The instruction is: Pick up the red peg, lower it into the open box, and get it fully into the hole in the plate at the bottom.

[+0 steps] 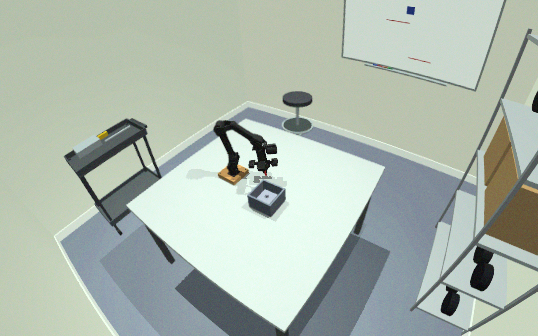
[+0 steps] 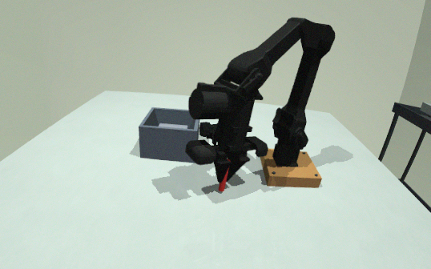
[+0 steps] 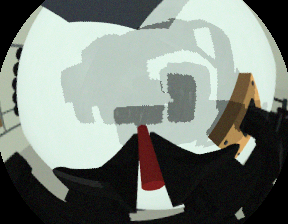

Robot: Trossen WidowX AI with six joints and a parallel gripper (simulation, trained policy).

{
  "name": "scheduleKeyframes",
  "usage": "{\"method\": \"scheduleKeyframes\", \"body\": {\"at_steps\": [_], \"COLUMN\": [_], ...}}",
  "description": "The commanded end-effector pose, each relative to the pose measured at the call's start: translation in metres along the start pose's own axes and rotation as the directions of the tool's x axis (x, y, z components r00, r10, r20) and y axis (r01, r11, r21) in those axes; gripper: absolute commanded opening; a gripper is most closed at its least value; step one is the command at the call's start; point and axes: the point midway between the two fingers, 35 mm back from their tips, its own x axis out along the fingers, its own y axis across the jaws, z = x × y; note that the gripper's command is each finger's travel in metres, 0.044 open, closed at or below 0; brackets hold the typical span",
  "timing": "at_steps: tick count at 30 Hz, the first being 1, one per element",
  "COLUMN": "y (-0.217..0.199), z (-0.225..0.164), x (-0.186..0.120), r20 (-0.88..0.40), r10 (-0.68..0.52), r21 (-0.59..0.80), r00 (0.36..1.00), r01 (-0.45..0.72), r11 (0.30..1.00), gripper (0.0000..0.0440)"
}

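The red peg (image 1: 266, 173) (image 2: 223, 181) (image 3: 149, 162) stands nearly upright, leaning a little, with its lower end at or just above the table. My gripper (image 2: 223, 178) (image 3: 143, 136) points down and is shut on the peg, with a finger against each side of it. The peg's upper part is partly hidden by the fingers in the exterior view. The open grey box (image 1: 258, 204) (image 2: 165, 144) (image 3: 105, 11) stands beside the gripper. Its pale bottom plate (image 1: 262, 195) (image 2: 173, 126) has a dark hole near its middle in the top view. The hole is empty.
The arm's wooden base (image 1: 231, 176) (image 2: 293, 180) (image 3: 235, 111) is close to the gripper, on the side away from the box. The white table (image 1: 201, 225) (image 2: 97, 224) bears them all. A cart (image 1: 108, 150), a stool (image 1: 297, 99) and shelves (image 1: 501, 170) stand off the table.
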Motion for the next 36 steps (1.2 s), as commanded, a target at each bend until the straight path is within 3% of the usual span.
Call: {"method": "scheduleKeyframes", "body": {"at_steps": [1,21,36], "y": [0.007,0.035,0.039], "z": [0.007,0.068,0.135], "x": [-0.011,-0.087,-0.103], "r20": [0.031,0.216,0.301], "r10": [0.028,0.106,0.091], "r21": [-0.030,-0.136,-0.068], "r00": [0.999,0.971,0.949], "r01": [-0.027,-0.078,-0.074], "r11": [0.999,0.988,0.995], "gripper": [0.0000,0.0000,0.0000]}}
